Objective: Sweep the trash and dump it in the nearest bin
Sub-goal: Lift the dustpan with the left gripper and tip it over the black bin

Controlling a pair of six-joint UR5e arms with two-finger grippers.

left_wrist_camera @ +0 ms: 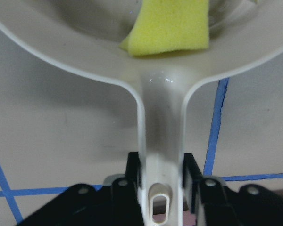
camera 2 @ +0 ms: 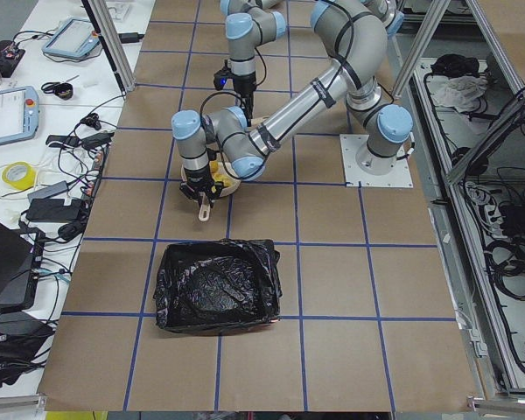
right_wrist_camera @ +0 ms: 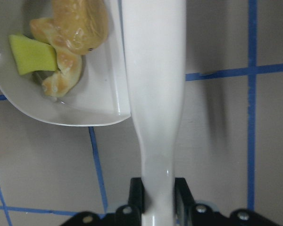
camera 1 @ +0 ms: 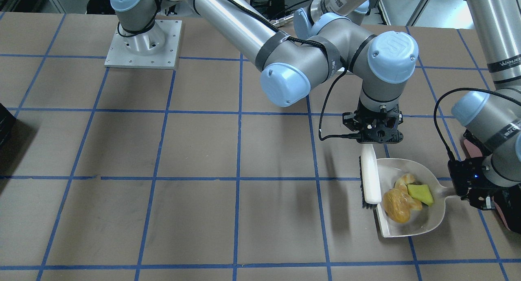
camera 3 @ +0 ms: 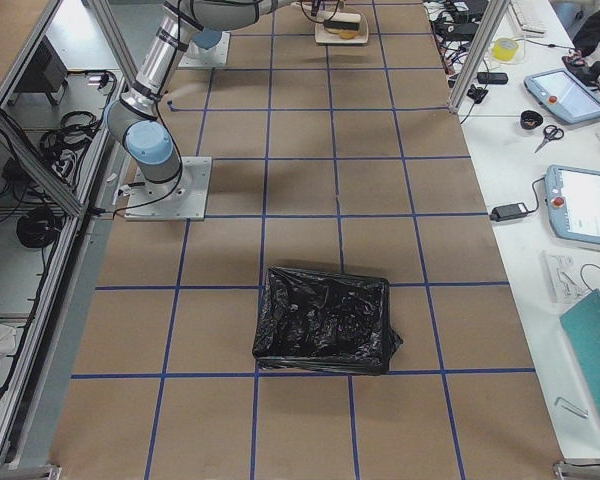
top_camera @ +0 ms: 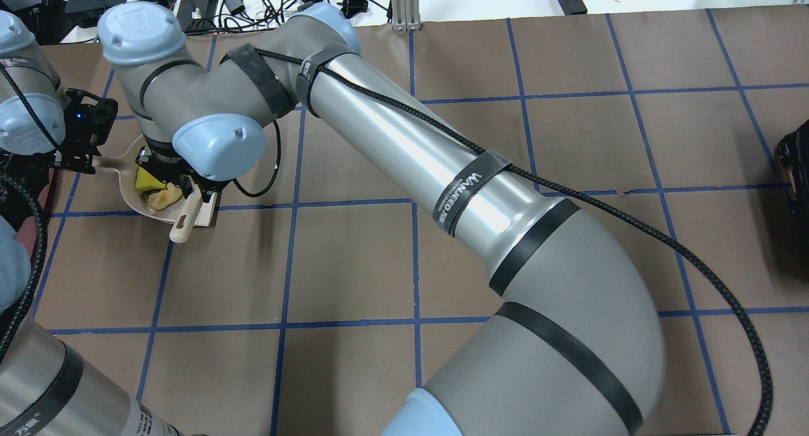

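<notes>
The trash lies inside the white dustpan (camera 1: 407,230): an amber lump (camera 1: 397,207), a croissant-like piece (camera 1: 405,180) and a yellow-green sponge wedge (camera 1: 421,194). My left gripper (camera 1: 468,187) is shut on the dustpan's handle (left_wrist_camera: 160,141), with the sponge (left_wrist_camera: 172,26) just ahead of it. A white brush (camera 1: 371,179) stands at the pan's open edge, its handle (right_wrist_camera: 153,94) clamped in my shut right gripper (right_wrist_camera: 158,193). The bin (camera 2: 214,284), lined with a black bag, sits about two grid squares from the pan along the table.
My right arm stretches across the table from its base plate (camera 1: 142,45). The black-lined bin (top_camera: 796,164) sits well in from the table's edge on my right. Beside the table, a bench (camera 2: 35,131) holds tablets, cables and tape.
</notes>
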